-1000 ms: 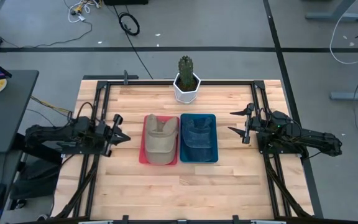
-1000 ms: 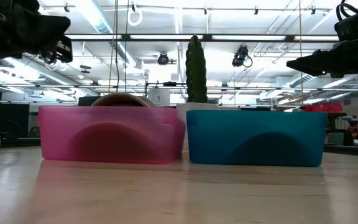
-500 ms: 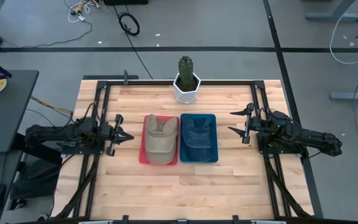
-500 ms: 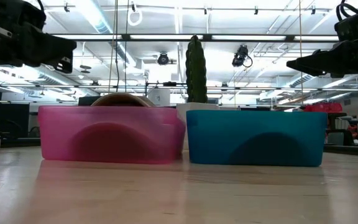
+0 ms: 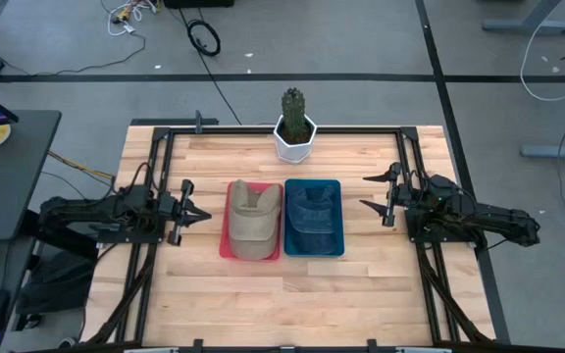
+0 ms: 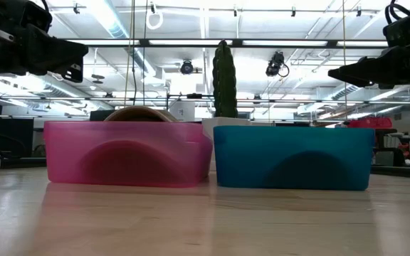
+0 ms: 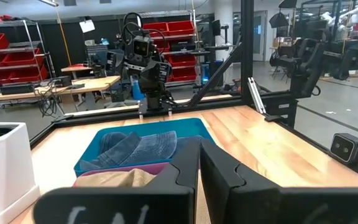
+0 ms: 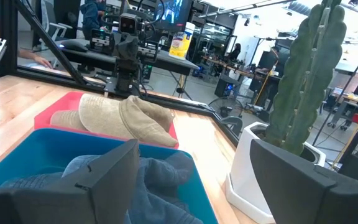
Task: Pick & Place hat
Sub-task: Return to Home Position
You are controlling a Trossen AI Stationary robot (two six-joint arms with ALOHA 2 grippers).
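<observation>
Brown soft cloth cap [image 5: 251, 224] in pink plastic bin [image 6: 123, 163]: looks light, floppy; you best pinch stiff brim. Left gripper [image 5: 194, 202] jaws clenched, empty. Right gripper [image 5: 373, 193] jaws released.

Bright, even overhead light; ceiling strips [image 6: 116, 25] glare in low view; soft shadows, faint sheen on counter [image 6: 191, 220].

Heaped in the pink bin [image 5: 224, 235], just left of the tabletop's middle: brown caps [image 5: 252, 222], tan and soft, overlapping, humped above the rim in the low view. Right alongside, just right of the tabletop's middle, in the blue bin [image 5: 339, 221]: crumpled denim caps [image 5: 312, 218], dark blue, lying below the rim.
</observation>
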